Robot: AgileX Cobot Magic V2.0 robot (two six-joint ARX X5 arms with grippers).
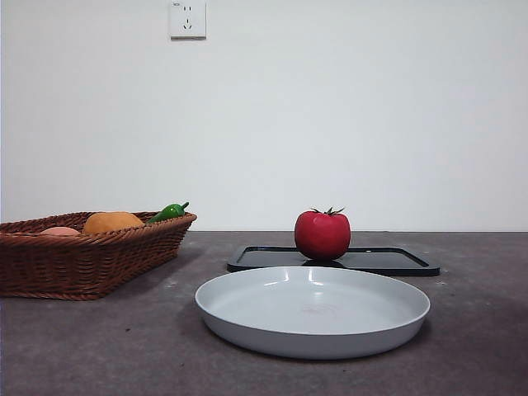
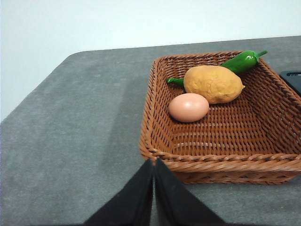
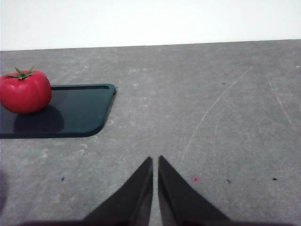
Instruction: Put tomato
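Note:
The glossy red tomato (image 1: 322, 234) with a green stem stands upright on a flat black tray (image 1: 388, 261) behind a grey round plate (image 1: 388, 326). It also shows in the right wrist view (image 3: 25, 92) on the tray (image 3: 75, 117). My right gripper (image 3: 155, 162) is shut and empty, hovering over bare table some way from the tomato. My left gripper (image 2: 154, 165) is shut and empty, just outside the near wall of the wicker basket (image 2: 207, 165). Neither arm shows in the front view.
The brown wicker basket (image 1: 91, 260) stands at the left and holds an orange lumpy potato (image 2: 214, 84), a pale pinkish egg (image 2: 188, 107) and a green pepper (image 2: 243, 60). The grey table's edge runs beyond the basket.

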